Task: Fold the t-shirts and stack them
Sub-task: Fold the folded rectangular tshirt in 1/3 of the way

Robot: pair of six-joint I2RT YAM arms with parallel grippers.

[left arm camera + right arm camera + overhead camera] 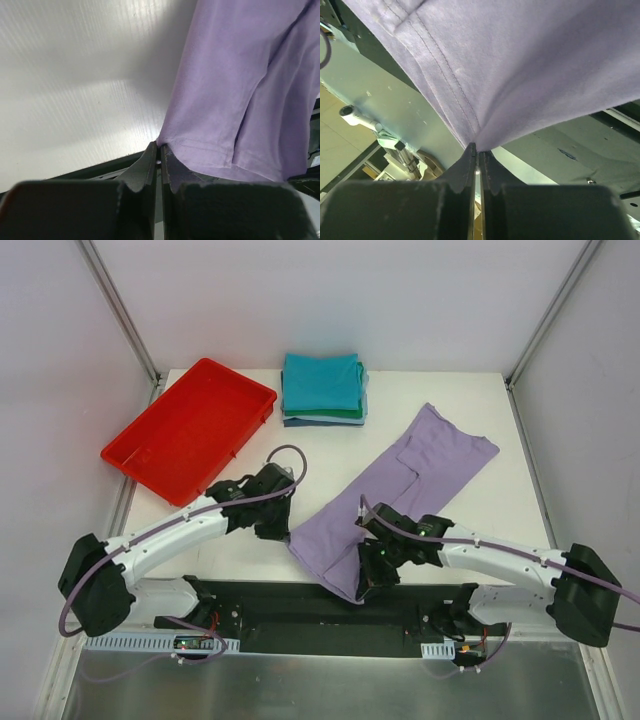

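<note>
Both tools are pinching the lavender shirt (420,465), jaws closed: left tool (160,148) gripping one hem corner, right tool (476,148) gripping another.

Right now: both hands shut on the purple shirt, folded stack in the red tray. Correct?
No. Top view: the folded stack sits on the table beside the red tray, not in it. Left hand and right hand do grip the purple shirt.
</note>
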